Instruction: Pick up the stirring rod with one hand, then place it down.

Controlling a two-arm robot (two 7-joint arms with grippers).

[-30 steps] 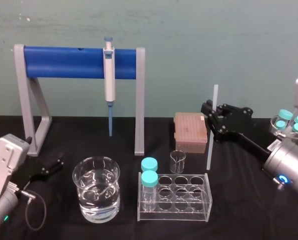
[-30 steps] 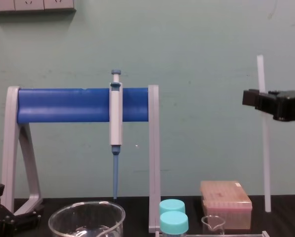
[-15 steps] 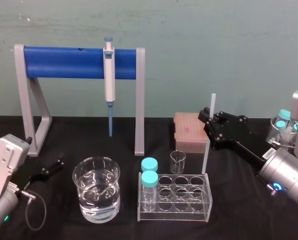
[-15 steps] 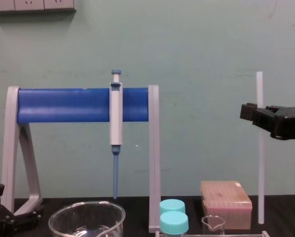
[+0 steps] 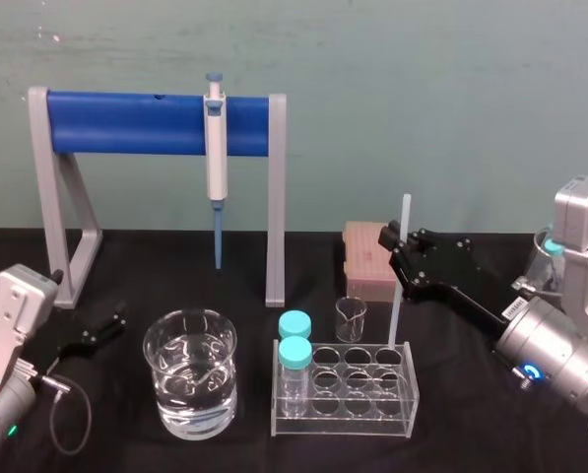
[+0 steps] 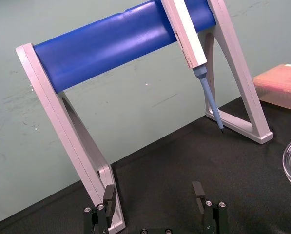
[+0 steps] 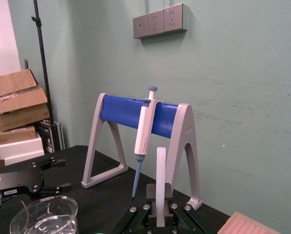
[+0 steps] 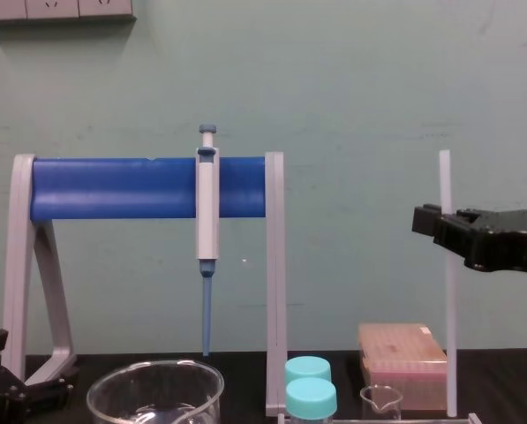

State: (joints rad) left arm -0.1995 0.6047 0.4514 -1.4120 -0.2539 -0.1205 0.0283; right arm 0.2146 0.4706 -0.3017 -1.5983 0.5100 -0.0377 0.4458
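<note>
The right gripper (image 5: 393, 248), right of centre in the head view, pinches the stirring rod (image 5: 396, 313) between its 2 fingers. The rod stands nearly upright, with its lower end just behind the clear tube rack (image 5: 345, 419) and beside the pink tip box (image 5: 362, 261). The left gripper (image 5: 98, 331) lies at the lower left on the black table (image 5: 175, 286), its fingers spread apart.
</note>
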